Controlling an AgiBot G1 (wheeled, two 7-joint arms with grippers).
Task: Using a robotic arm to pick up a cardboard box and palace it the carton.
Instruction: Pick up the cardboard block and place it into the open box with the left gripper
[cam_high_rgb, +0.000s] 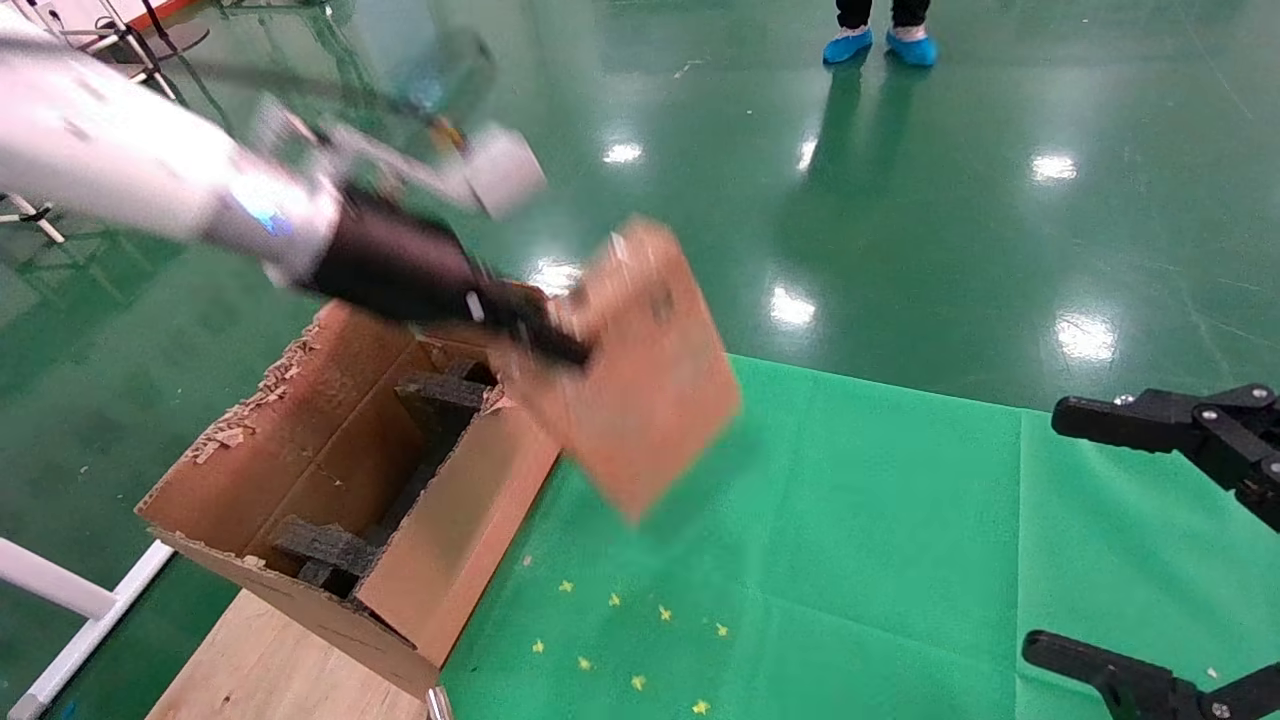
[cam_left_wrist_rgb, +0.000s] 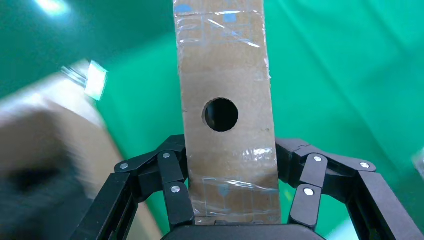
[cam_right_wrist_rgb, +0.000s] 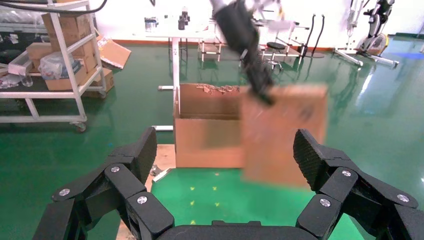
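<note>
Fingers (cam_right_wrist_rgb: 320, 155) of the right gripper (cam_right_wrist_rgb: 222, 150) stand wide apart with nothing between them; in the head view this black gripper (cam_high_rgb: 1120, 540) sits at about 4 o'clock, at the edge of the green cloth (cam_high_rgb: 850, 560), away from the work.

Small yellow stars (cam_high_rgb: 640, 640) are scattered on the cloth at about 6 o'clock. Beside the cloth, at about 8 o'clock, the carton (cam_high_rgb: 340, 500) rests on a wooden board (cam_high_rgb: 260, 670). The carton is open on top, its flap edges are torn and ragged, and 2 pieces of black foam (cam_high_rgb: 325, 550) cross its inside.

Above the cloth, close to the middle of the head view, the cardboard box (cam_high_rgb: 640, 370) hangs in the air, tilted, just beside the far end of the carton and not inside it. The robotic arm (cam_high_rgb: 120, 165) comes from 10 o'clock, and its left gripper (cam_high_rgb: 530, 330) holds the box at its upper edge. In the left wrist view the black fingers (cam_left_wrist_rgb: 172, 187) are closed against both sides of the box (cam_left_wrist_rgb: 225, 115), 1 on each side, and the face of the box shows 1 round hole (cam_left_wrist_rgb: 220, 114) and clear tape.

Farther away, at 12 o'clock, the glossy green floor (cam_high_rgb: 1000, 200) reflects lamps, and 2 feet in blue shoe covers (cam_high_rgb: 880, 45) stand there. The right wrist view shows a metal rack with boxes (cam_right_wrist_rgb: 65, 65) far behind the carton (cam_right_wrist_rgb: 205, 130).
</note>
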